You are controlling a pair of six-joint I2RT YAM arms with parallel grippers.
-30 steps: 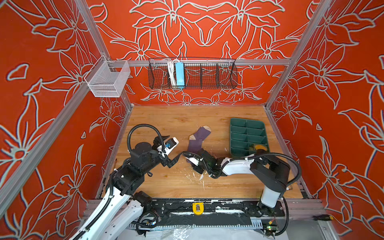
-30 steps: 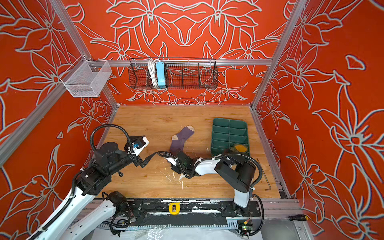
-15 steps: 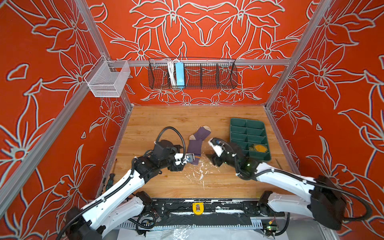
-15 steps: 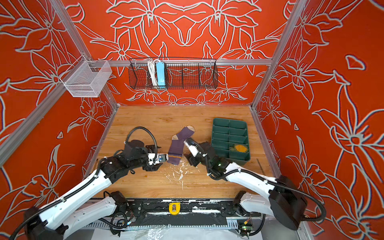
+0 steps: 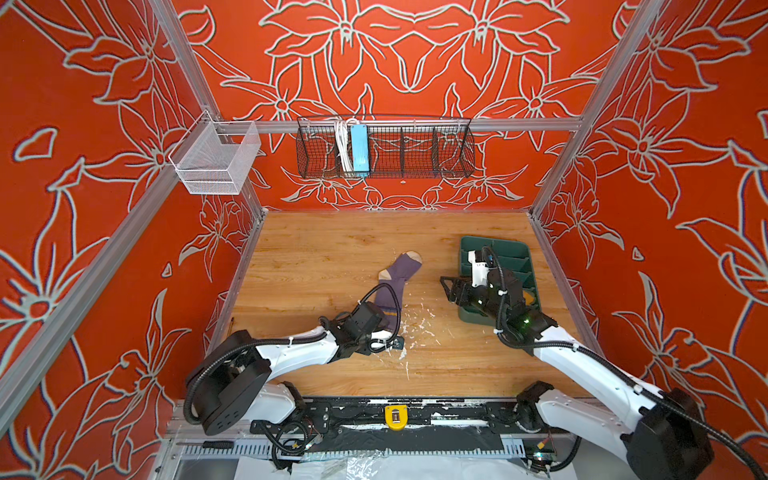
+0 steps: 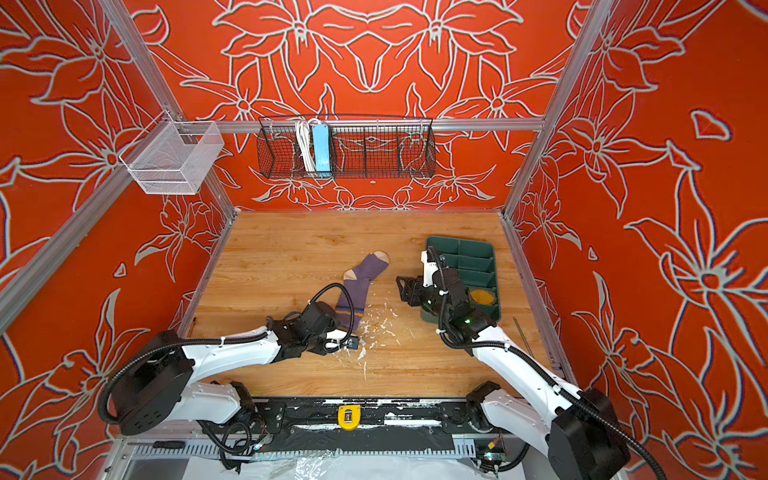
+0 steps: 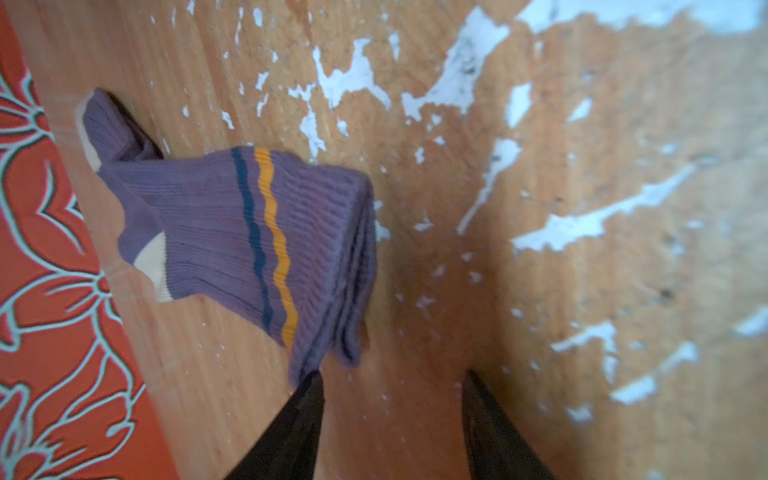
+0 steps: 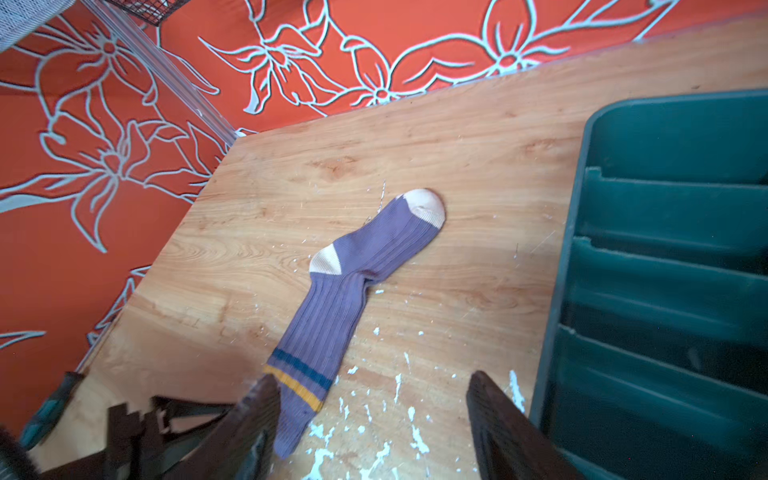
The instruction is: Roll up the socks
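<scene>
left claw (image 7: 392, 374): I see it parted, empty, one tip touching the cuff of the purple sock (image 7: 232, 224).
right claw (image 8: 372, 376): spread wide, empty.
purple sock: stretched out on the wooden table (image 5: 332, 249), toe toward 1 o'clock.

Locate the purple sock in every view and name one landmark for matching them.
Top view: purple sock mid-table, toe toward the back wall.
Top view: same spot.
Left wrist: mid-picture, striped cuff nearest the camera.
Right wrist: mid-picture, toe farthest away.
Shared landmark: white flecks on the wood beside the cuff.
</scene>
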